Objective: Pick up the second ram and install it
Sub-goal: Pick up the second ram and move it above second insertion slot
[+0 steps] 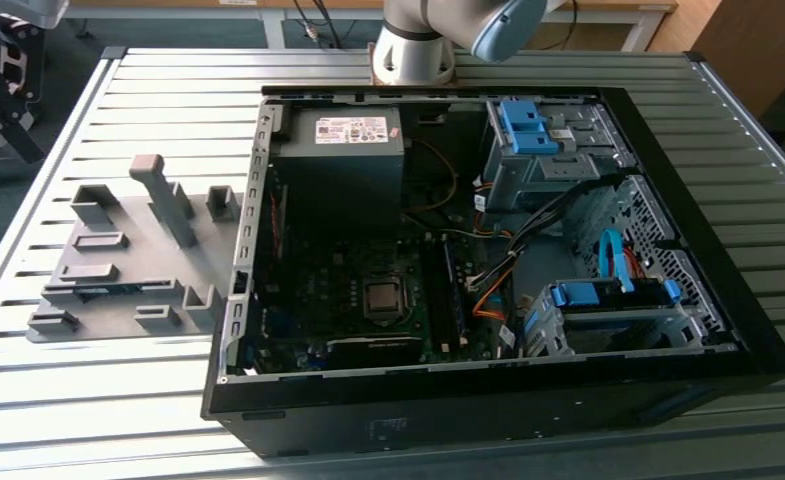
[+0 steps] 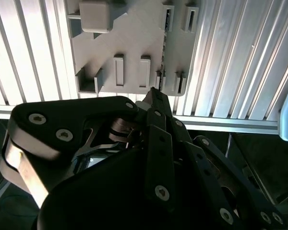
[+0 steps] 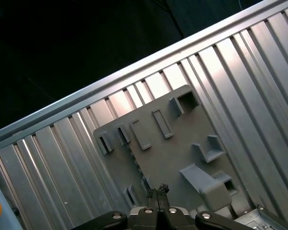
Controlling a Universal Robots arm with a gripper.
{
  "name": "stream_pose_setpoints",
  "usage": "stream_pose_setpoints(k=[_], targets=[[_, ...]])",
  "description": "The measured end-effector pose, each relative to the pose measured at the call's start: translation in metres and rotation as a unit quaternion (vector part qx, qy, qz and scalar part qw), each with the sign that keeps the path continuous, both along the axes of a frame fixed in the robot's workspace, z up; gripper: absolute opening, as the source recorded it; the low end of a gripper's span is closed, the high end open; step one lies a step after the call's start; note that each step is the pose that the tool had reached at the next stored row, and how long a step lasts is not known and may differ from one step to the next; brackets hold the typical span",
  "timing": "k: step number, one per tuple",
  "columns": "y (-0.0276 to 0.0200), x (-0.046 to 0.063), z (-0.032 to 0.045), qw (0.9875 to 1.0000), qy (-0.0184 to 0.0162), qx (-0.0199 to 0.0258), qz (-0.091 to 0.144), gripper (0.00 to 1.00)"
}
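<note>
The second ram [image 1: 109,291] is a thin dark strip standing on edge in slots of the grey fixture plate [image 1: 125,255], on the exterior view's left of the open computer case [image 1: 499,250]. In both wrist views it shows edge-on as a thin dark line, the ram [image 2: 162,52] and the ram [image 3: 137,165]. My gripper [image 3: 160,188] hovers well above the plate, close to one end of the strip, its two fingertips pressed together with nothing between them. The gripper [image 2: 153,93] looks shut from the other camera too.
The case lies open on a slatted metal table [image 1: 72,400], with the motherboard [image 1: 365,300], power supply [image 1: 339,140] and blue drive cages [image 1: 606,300] inside. Grey blocks [image 1: 165,195] rise from the fixture plate. The arm's base [image 1: 412,45] stands behind the case.
</note>
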State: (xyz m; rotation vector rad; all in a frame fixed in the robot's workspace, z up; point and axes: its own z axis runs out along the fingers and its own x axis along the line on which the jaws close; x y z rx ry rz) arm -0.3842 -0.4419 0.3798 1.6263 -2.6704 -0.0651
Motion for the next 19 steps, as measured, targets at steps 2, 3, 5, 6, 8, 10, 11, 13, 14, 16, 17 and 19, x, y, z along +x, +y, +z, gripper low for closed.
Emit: stream_pose_setpoints(k=[2,3,5,6,8,10,11,13,14,16,17,19], targets=[[0.0000,0.0000,0.0000,1.0000,0.0000,0.0000,0.004,0.11],[0.0000,0.0000,0.0000,1.0000,0.0000,0.0000,0.006,0.11],[0.0000,0.0000,0.0000,0.9999,0.0000,0.0000,0.010,0.11],[0.0000,0.0000,0.0000,0.9999,0.0000,0.0000,0.012,0.11],[0.0000,-0.0001,0.0000,0.9999,0.0000,0.0000,0.015,0.11],[-0.0001,-0.0004,0.0000,0.9998,0.0000,0.0000,0.017,0.11],[-0.0001,-0.0005,0.0000,0.9998,0.0000,0.0000,0.019,0.11],[-0.0001,-0.0006,0.0000,0.9998,0.0000,0.0000,0.021,0.11],[-0.0001,-0.0007,0.0000,0.9998,0.0000,0.0000,0.022,0.11],[-0.0001,-0.0007,0.0000,0.9997,0.0000,0.0000,0.025,0.11],[-0.0002,-0.0007,0.0000,0.9997,0.0000,0.0000,0.026,0.11],[-0.0002,-0.0008,0.0000,0.9996,0.0000,0.0000,0.028,0.11]])
